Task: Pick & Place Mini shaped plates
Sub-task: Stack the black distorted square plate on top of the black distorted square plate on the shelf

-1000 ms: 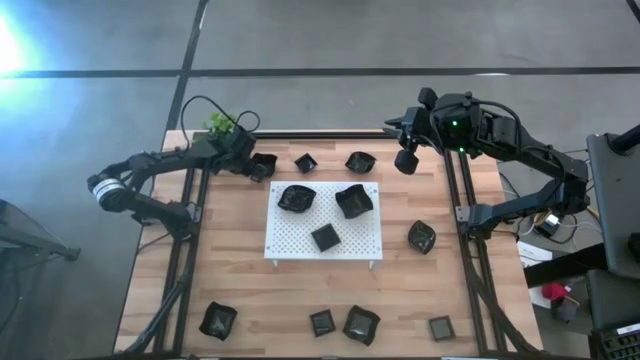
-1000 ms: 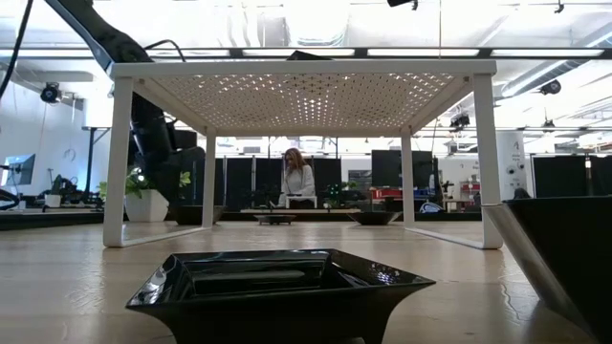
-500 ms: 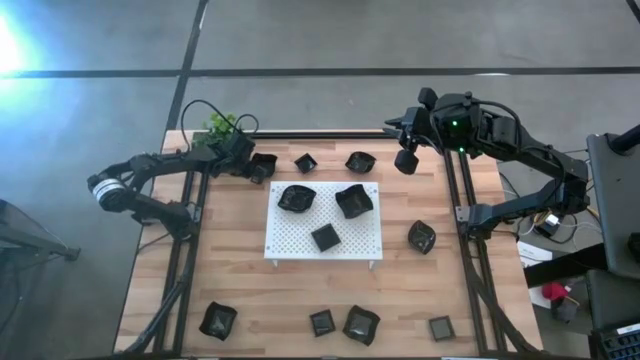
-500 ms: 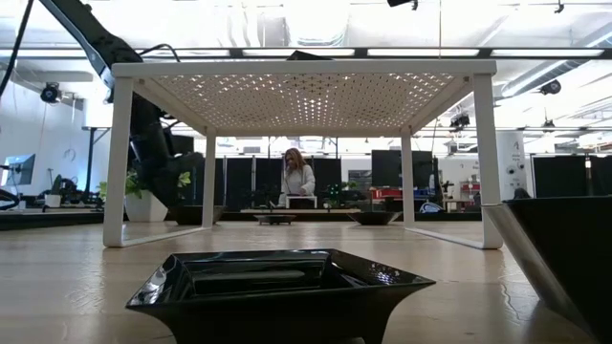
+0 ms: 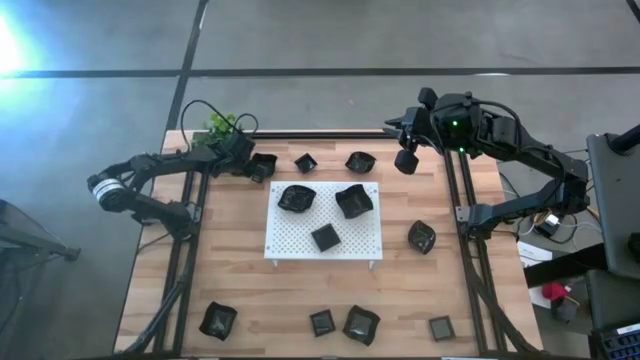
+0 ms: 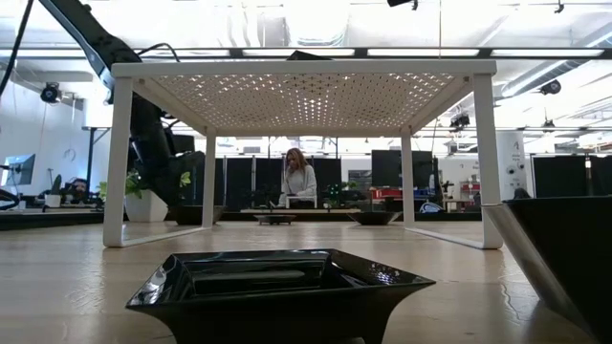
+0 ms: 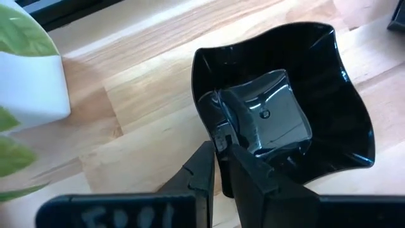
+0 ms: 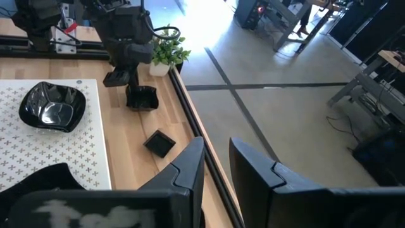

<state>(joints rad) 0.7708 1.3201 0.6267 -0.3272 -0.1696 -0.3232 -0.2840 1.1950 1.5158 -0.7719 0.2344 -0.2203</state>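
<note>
Several small black glossy plates lie about the wooden table (image 5: 230,260). Three of them sit on the white perforated board (image 5: 290,238), which stands on legs at mid-table. At the far left, my left gripper (image 5: 251,163) is slightly open around the rim of a wavy-edged black plate (image 7: 297,107) beside the potted plant (image 5: 222,124). My right gripper (image 5: 405,160) hangs high over the far right part of the table, open by a narrow gap, nothing between its fingers (image 8: 190,171). My left gripper is astride the wavy plate's rim (image 7: 217,130), not yet gripping it, on the side toward the arm. One finger (image 7: 253,174) is inside the dish and the other (image 7: 202,171) outside its wall. The fingers slant down from the table's left. Whether the plate's base is off the wood I cannot tell.
Loose plates: two (image 5: 305,162) (image 5: 361,161) at the far edge, one (image 5: 421,237) right of the board, several along the near edge, one (image 6: 277,282) close before the low camera. A person sits in the room beyond (image 6: 299,180).
</note>
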